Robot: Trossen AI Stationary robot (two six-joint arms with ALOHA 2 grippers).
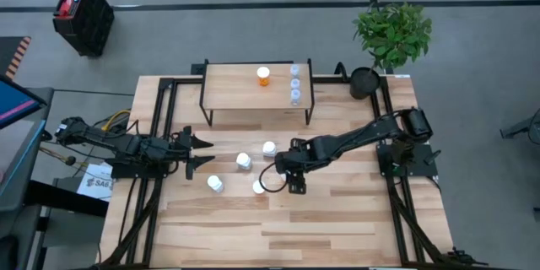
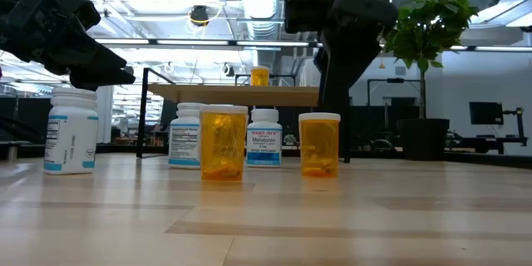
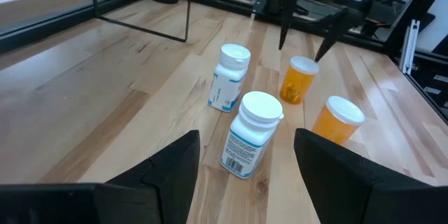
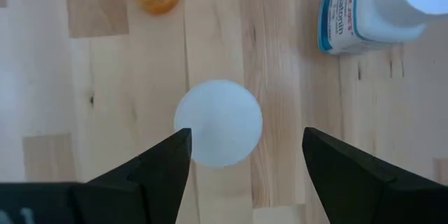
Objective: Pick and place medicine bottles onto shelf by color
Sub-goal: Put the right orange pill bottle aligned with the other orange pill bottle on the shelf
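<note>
Hanging over a white-capped bottle (image 4: 218,122) near the shelf (image 1: 236,87), our right end effector (image 4: 241,164) is spread wide; bad aim w/ fingers could tip it.

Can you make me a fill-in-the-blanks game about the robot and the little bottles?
1. The bottle standing alone near the middle of the shelf is colored ____.
2. The right gripper looks straight down on a bottle's round ____ cap.
3. Beside the orange bottle, the shelf holds ____ clear bottles in a row.
4. The left gripper has its fingers ____, holding nothing.

Missing words: orange; white; three; open
</note>
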